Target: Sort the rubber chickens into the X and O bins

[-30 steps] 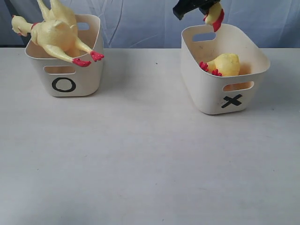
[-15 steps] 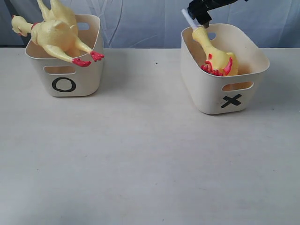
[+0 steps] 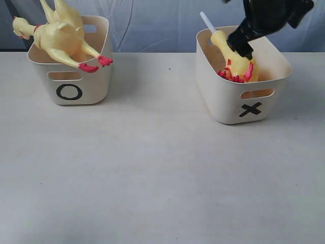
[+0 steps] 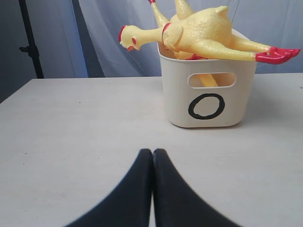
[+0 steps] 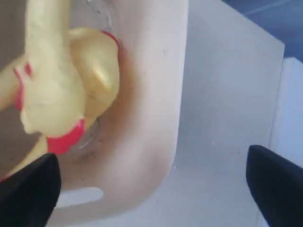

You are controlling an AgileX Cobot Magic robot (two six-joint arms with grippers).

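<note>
Over on the right side of the white tabletop (image 3: pixel 152 173), the right black claw (image 5: pixel 151 188) hangs above the cream plastic tub marked with a black X (image 3: pixel 231 104). Its two fingers are spread wide with nothing between them, one over the tub's inside and the other out past its rim. Below it in that tub lie yellow rubber chickens with red feet and neck bands (image 3: pixel 237 65). One long neck leans up against the rear rim, close by the claw; whether they touch, I cannot tell. On the left, the cream tub marked with a black O (image 3: pixel 94 81) is heaped with more yellow chickens (image 3: pixel 60 34), one sprawled across the rim with its head outside. The left black claw (image 4: pixel 152 163) sits low over the table, apart from that tub, fingers pressed together and empty.
</note>
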